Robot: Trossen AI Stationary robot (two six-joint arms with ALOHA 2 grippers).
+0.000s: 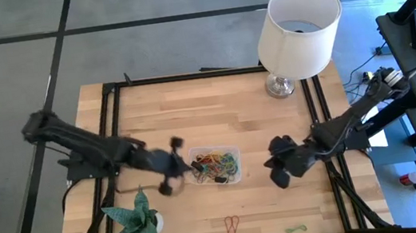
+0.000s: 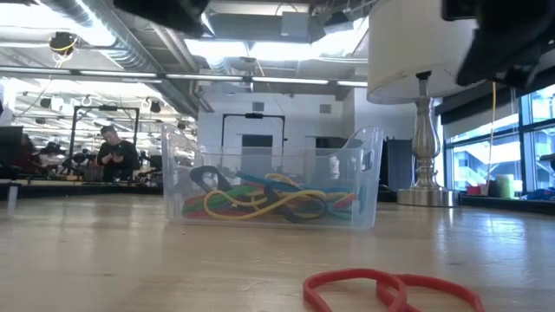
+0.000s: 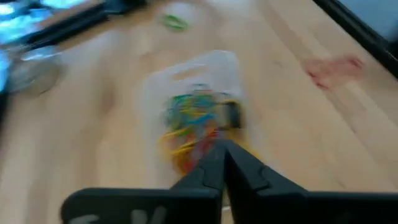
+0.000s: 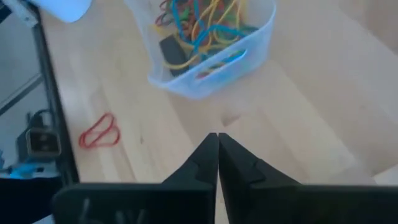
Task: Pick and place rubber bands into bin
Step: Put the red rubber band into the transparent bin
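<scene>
Small clear plastic bin (image 1: 214, 165) at the middle of the pale wooden tabletop (image 1: 191, 107), already holding a tangled heap of red, green, yellow and blue rubber bands (image 1: 215, 164). Still outside it: one red rubber band loop (image 1: 232, 224) near the front edge, and one green rubber band (image 1: 295, 229) a little to its right. By that count, most of the job done, two bands left. Left tool (image 1: 169, 172) well above the table near the bin's left side, arm stretched in from the left, fingers (image 3: 222, 163) pressed together, nothing visibly held. Right tool (image 1: 280, 163) hanging above bare wood to the right of the bin, well apart from both loose bands, fingers (image 4: 214, 158) closed and empty. White lampshade lamp (image 1: 296, 20) at the far right corner; green folded-paper plant (image 1: 134, 215) at front left.
</scene>
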